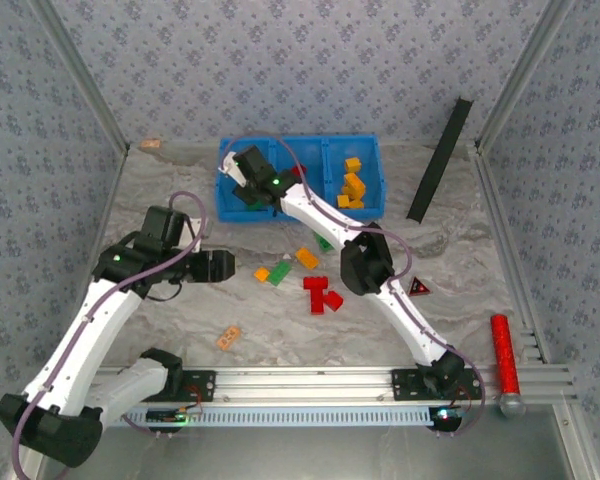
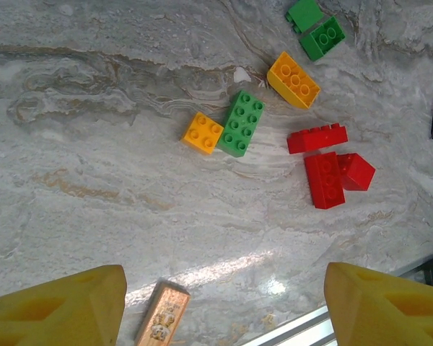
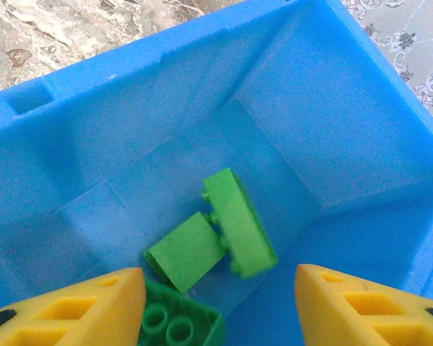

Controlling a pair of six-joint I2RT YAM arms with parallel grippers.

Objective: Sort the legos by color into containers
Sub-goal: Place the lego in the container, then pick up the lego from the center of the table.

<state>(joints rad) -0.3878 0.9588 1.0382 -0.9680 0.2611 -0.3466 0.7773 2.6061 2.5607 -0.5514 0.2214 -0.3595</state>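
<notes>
Right wrist view: right fingers point(image 3: 94, 306) spread above green legos point(image 3: 238, 223) in a blue container point(image 3: 332, 122), likely a drop-off; next, closing spread left fingers point(image 2: 65, 306) on a lego point(image 2: 242, 124) on the tabletop point(image 2: 94, 180).

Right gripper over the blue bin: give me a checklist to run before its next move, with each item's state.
1. Right gripper open, holding nothing: ok.
2. Green studded plastic bricks lie in the bright blue plastic bin tray compartment beneath it: ok.
3. Left gripper open, empty: ok.
4. Table cleared of bricks: not ok. Red bricks, green bricks and two orange bricks lie on the marble-patterned table.
5. Colours unmixed in every compartment: cannot tell. The right arm partly covers the middle one.
</notes>
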